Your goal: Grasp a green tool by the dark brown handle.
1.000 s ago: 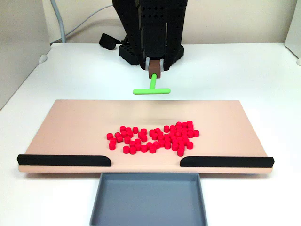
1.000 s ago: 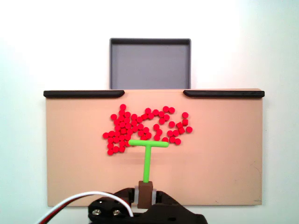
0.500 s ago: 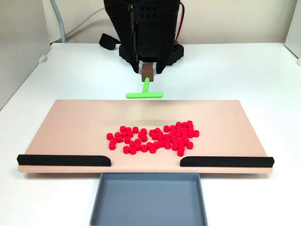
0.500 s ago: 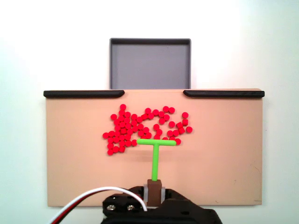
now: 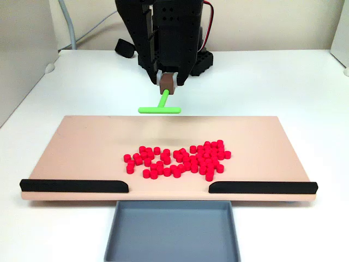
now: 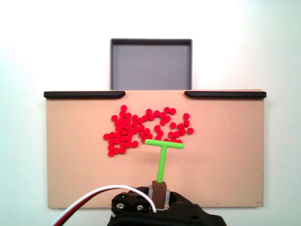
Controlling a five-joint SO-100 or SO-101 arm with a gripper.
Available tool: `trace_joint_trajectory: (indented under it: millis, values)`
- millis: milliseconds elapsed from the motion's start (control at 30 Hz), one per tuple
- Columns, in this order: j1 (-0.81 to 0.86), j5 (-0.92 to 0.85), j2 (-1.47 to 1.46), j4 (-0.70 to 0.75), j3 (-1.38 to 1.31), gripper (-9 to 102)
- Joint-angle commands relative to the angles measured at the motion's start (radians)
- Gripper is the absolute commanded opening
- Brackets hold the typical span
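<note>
While claw (image 5: 166, 81) grips dark brown handle (image 6: 159, 194), green tool (image 6: 162, 158) hangs w/ crossbar near red cylinders (image 6: 141, 129), over tan board (image 6: 70, 155).

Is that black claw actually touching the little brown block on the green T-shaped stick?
Touching. In a fixed view the gripper clamps the dark brown handle, holding the green tool up.

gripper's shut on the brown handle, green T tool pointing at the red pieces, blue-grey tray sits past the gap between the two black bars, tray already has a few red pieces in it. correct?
One slip: the blue-grey tray holds nothing, as a fixed view from above shows. The red pieces all lie on the tan board. The rest stands: the gripper is shut on the brown handle, and the green T tool points at the pieces.
</note>
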Motion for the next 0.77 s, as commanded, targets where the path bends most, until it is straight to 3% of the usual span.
trace_joint_trajectory:
  millis: [0,733]
  values:
    - [-0.018,0.008,0.015,0.005,0.002,0]
    - [-0.044,0.0,0.015,0.005,0.002,0]
